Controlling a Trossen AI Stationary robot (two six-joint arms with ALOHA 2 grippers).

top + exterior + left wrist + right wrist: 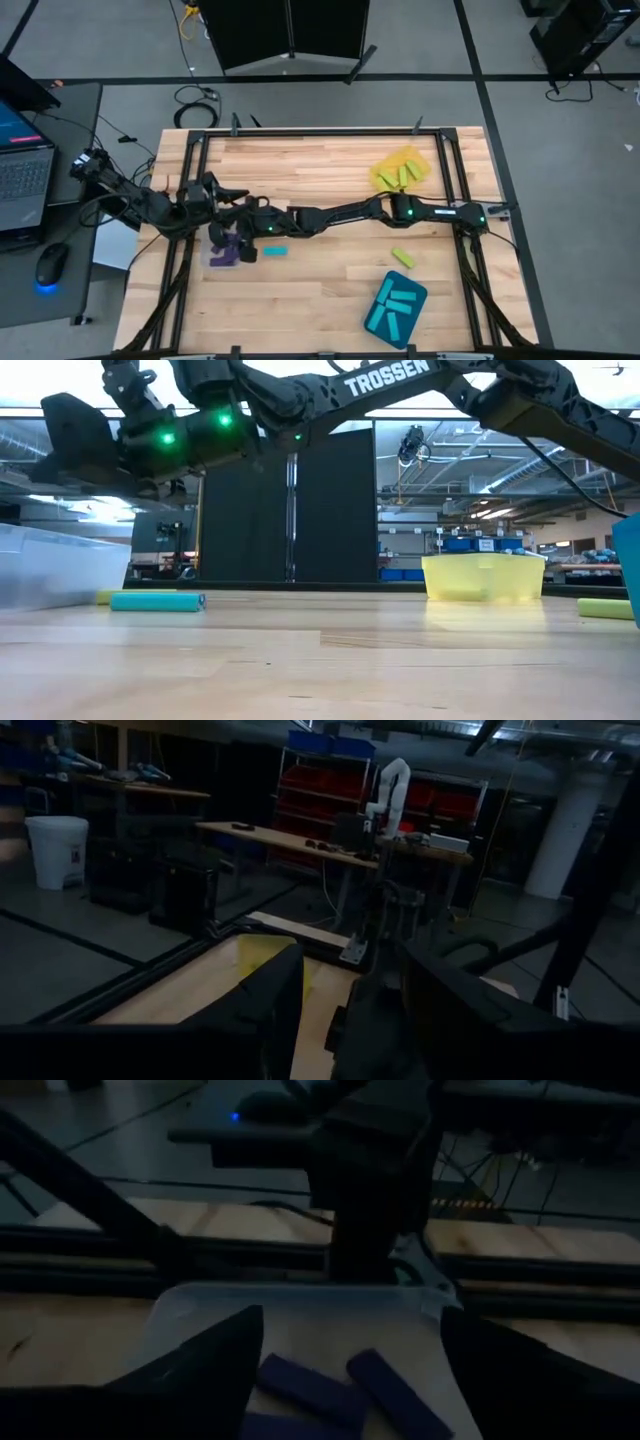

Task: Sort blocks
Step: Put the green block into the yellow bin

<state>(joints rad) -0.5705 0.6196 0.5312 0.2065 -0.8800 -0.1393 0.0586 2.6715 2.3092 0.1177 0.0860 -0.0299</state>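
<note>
Purple blocks [385, 1392] lay in the clear tray [222, 250] at the table's [320, 300] left side, with the right tool [345, 1380] above them, its fingers spread wide and empty. A cyan block [275, 251] lay just beside that tray. The left tool [350, 1010] hung nearby, fingers apart, nothing visible between them. Yellow-green blocks [400, 175] sat in the yellow tray [385, 165], cyan ones [398, 305] in the teal tray [380, 325].

We see a pale, smooth wooden tabletop [320, 290], a translucent yellow plastic tray [484, 578], a clear plastic tray [300, 1315] and matt purple blocks [305, 1388].
</note>
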